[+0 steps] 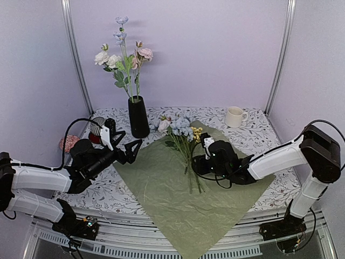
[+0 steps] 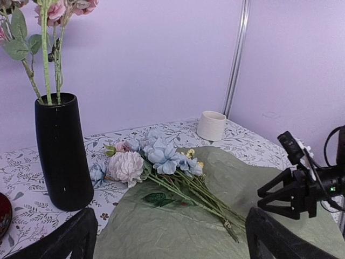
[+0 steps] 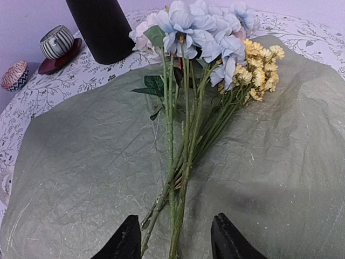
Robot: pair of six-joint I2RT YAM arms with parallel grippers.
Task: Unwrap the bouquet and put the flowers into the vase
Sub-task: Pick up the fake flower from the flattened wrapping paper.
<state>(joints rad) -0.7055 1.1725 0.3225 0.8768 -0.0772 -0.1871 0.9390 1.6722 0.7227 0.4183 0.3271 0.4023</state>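
Loose flowers [image 3: 186,108] on the wrap [image 3: 81,162]: likely light, springy, slippery.
We'd grasp low stems; right gripper [image 3: 172,240] jaws narrow astride them, left gripper [image 2: 170,226] wide.

In the right wrist view the top edge cuts the vase [image 3: 99,27], and the stems [image 3: 178,178] run off the bottom edge between the fingers of the right pincer [image 3: 175,217]. From above, that pincer's fingertips cannot be made out against its dark body. The left wrist view crops the upright blooms [image 2: 54,11] at the top and the red saucer [image 2: 2,213] at the left.
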